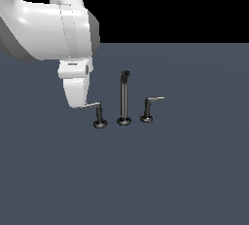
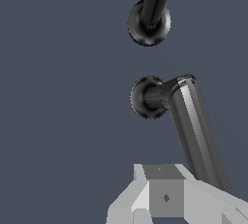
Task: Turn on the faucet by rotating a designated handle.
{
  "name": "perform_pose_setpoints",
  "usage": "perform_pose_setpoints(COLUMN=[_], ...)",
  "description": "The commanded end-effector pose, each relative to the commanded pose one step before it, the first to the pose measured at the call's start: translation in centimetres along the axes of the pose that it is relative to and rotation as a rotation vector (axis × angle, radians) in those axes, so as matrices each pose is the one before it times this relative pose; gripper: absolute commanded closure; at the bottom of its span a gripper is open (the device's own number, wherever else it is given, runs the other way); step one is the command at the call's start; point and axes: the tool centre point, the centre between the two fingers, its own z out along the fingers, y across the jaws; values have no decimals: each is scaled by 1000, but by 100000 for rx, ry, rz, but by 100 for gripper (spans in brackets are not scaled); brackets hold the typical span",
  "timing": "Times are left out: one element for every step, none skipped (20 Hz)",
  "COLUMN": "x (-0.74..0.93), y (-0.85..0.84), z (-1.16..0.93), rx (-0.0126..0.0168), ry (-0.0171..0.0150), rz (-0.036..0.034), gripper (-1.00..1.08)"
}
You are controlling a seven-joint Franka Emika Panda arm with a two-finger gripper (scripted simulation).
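Note:
The faucet is a dark glossy three-piece set with a tall thin spout (image 1: pixel 124 97) in the middle. The designated handle (image 1: pixel 98 115) stands on the exterior view's left, and its thicker grey lever (image 1: pixel 90 105) reaches toward my white hand. My gripper (image 1: pixel 78 103) sits at the lever's free end, its fingertips hidden by the hand in that view. In the wrist view the gripper (image 2: pixel 164 196) looks shut on nothing, and the lever (image 2: pixel 196 131) runs from its round base (image 2: pixel 145 98) right alongside the fingers (image 2: pixel 145 201). The spout's base (image 2: pixel 148 24) lies beyond.
A second handle (image 1: pixel 147 110) with a thinner, shorter lever (image 1: pixel 156 98) stands on the exterior view's right of the spout. All three pieces rest on a flat dark grey-blue surface (image 1: pixel 170 170). My bulky white arm (image 1: pixel 44 24) fills the upper part of the exterior view's left.

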Motion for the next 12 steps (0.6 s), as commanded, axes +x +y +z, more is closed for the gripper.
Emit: perform_pose_setpoints(x=[117, 44, 55, 44, 45, 45, 56, 45, 46, 46, 56, 46], y=[848, 339, 341, 342, 343, 344, 345, 345, 346, 347, 348, 348], z=[-3, 2, -10, 1, 1, 1, -10, 0, 0, 0, -11, -1], rx=[-491, -70, -49, -70, -70, -70, -49, -70, -70, -69, -49, -69], ry=[100, 4, 3, 4, 4, 4, 3, 3, 3, 3, 2, 2], rz=[-115, -68, -48, -68, -68, -68, -48, -68, -68, -69, -49, -69], gripper=[108, 108, 108, 108, 108, 108, 108, 108, 108, 108, 108, 108])
